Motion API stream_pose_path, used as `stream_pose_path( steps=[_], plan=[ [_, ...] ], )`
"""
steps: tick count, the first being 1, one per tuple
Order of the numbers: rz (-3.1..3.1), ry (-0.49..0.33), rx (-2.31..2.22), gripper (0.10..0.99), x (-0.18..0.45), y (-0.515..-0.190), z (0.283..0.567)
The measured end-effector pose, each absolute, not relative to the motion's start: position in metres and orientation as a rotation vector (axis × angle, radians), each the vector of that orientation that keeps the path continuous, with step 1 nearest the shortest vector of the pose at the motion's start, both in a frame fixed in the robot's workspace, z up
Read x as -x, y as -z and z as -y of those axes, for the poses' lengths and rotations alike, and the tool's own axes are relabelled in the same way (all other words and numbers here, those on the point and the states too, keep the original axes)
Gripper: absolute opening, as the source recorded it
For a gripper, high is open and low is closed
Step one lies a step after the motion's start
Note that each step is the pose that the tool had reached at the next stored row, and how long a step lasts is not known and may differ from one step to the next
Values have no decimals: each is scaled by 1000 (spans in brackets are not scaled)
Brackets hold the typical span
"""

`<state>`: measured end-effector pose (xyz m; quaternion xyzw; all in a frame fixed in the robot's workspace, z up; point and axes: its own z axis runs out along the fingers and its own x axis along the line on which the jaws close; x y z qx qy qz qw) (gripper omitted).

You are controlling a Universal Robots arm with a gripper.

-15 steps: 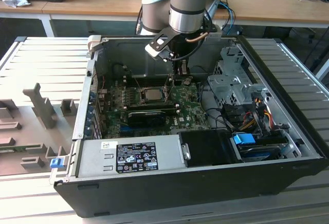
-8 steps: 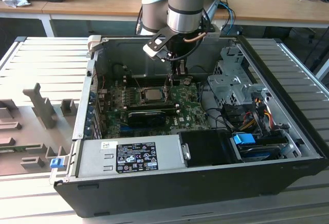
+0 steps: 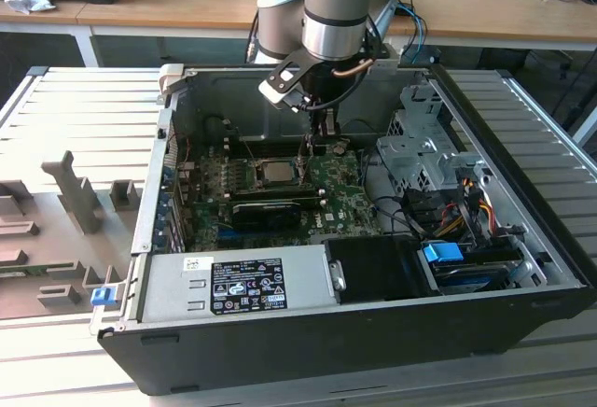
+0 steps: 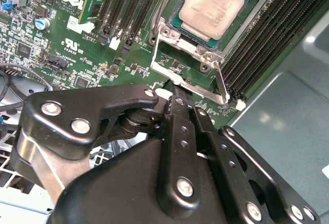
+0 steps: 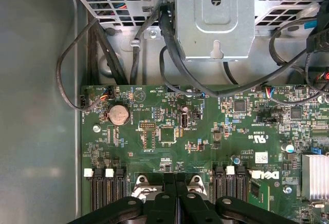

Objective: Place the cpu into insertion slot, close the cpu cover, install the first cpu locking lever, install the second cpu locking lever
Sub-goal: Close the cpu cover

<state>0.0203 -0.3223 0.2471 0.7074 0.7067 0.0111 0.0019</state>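
- the cpu [image 4: 213, 5] sits in the insertion slot [image 4: 167, 31], the cpu cover [image 4: 156, 54] open.
- claw [image 4: 172, 90] narrow, closed at the cover's edge; a slip there could likely drop it crooked.

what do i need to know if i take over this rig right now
Hand: fingers shut, holding nothing, tips at the free edge of the cpu cover.
Cpu: seated in the insertion slot.
Cpu cover: raised open, not down over the cpu.
Done: cpu placed.
Left: close the cover and install both locking levers; one lever stands up beside the cover.
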Motion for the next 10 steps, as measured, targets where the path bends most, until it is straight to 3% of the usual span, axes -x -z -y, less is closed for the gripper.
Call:
stream_pose_path(
  steps=[10],
  plan=[
    [-2217, -35, -2220, 106, 11, -244, 322]
  ],
)
